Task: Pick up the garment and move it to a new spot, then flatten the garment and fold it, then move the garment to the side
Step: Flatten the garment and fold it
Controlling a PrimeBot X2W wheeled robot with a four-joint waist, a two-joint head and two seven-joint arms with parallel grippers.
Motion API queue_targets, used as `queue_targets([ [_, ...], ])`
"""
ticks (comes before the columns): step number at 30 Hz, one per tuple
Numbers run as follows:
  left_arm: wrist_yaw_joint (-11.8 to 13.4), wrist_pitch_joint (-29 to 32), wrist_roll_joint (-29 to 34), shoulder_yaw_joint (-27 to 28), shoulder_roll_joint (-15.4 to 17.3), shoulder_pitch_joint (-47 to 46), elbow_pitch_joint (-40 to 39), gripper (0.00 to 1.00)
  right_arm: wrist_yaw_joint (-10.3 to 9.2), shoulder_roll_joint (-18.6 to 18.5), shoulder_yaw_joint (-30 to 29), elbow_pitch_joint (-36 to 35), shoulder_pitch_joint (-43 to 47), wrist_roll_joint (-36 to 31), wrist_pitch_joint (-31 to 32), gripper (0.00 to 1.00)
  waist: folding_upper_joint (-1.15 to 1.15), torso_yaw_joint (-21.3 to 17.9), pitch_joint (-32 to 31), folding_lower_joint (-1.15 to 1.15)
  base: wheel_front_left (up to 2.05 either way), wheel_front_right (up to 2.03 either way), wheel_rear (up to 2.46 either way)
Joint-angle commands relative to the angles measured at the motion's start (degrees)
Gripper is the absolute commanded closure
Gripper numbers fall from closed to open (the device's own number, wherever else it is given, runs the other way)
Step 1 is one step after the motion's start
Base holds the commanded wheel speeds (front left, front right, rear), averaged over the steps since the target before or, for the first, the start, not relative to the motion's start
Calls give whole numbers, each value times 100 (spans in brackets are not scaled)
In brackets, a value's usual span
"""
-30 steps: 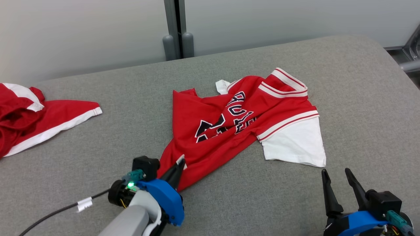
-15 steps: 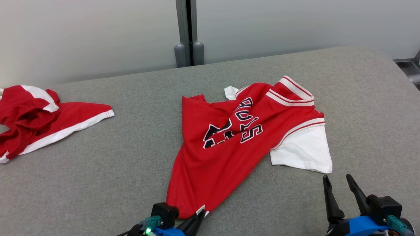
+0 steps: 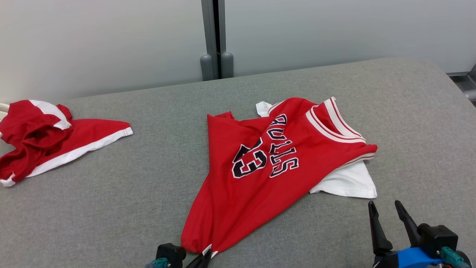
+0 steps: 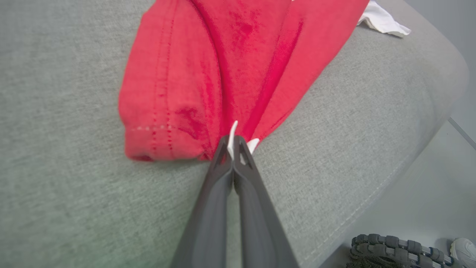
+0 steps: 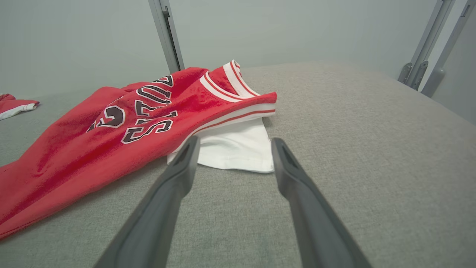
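Note:
A red basketball jersey (image 3: 260, 167) with dark lettering and white trim lies stretched on the grey padded table (image 3: 111, 208), a white layer (image 3: 347, 182) showing under its right side. My left gripper (image 3: 205, 257) is at the bottom edge of the head view, shut on the jersey's near corner; the left wrist view shows the hem (image 4: 178, 93) bunched at the closed fingertips (image 4: 233, 143). My right gripper (image 3: 386, 208) stands open at the lower right, just short of the white layer (image 5: 234, 149), nothing between its fingers (image 5: 174, 178).
A second red and white garment (image 3: 44, 134) lies crumpled at the table's far left. A grey post (image 3: 215, 37) stands behind the table against a pale wall. The table's near edge (image 4: 390, 193) drops off beside my left gripper, with a wheel (image 4: 394, 249) below.
My left gripper has pulled the jersey's corner toward the near edge, stretching the fabric so the number and lettering spread out. The head camera has shifted. The right gripper stays open in place.

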Motion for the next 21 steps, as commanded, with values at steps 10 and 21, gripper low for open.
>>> queue_targets([
  [10,174,-302,-40,418,-10,179,-330,0,1,-4,-53,-16,156,55,-31,0,0,148,-243,0,0,0,0],
  [21,631,-337,428,1403,57,330,-1411,0,1,-4,-64,-162,64,87,-63,0,0,248,-467,0,0,0,0],
])
